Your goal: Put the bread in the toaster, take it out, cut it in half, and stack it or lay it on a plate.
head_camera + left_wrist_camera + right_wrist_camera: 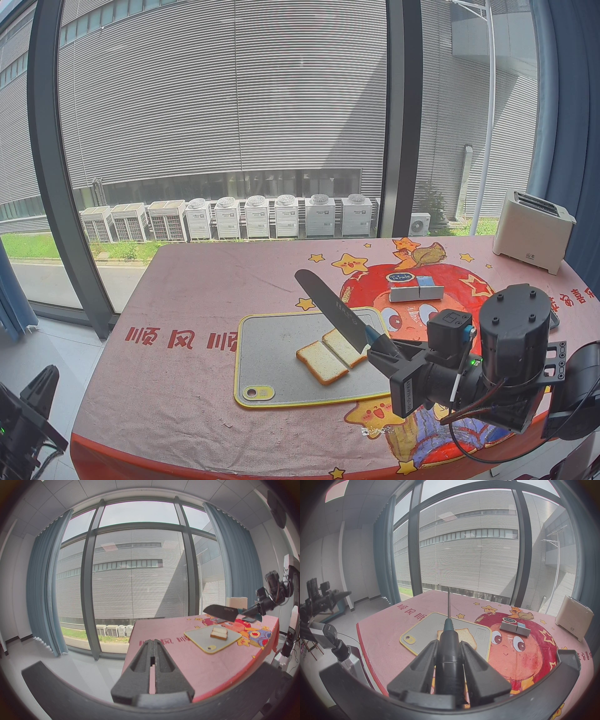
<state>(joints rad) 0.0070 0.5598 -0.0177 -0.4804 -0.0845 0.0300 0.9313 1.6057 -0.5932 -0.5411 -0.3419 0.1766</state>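
Pink printed cloth (187, 375) covers the table. A grey cutting board (275, 350) with a yellow rim lies near the table's front edge. On the board's right part the bread sits as two halves: a near half (322, 362) and a far half (344, 347), side by side with a thin cut line between them.

The right gripper (382, 356) is just right of the board. The right wrist view looks straight along the tool and shows both fingers clamped on the dark handle of a knife (334, 309), with the blade edge-on. In the head view the blade's broad dark side slants up and toward the far left, crossing in front of the far half. The left wrist view, looking side-on from the left, shows the blade in the air above the table, apart from the bread.

The left gripper (152, 642) is off the table's left side. Its own camera shows its fingers pressed together with only a thin slit between them and nothing held.

A cream toaster (533, 231) stands at the far right corner. A small grey and blue block (415, 289) rests on the apple print, between the board and the toaster.
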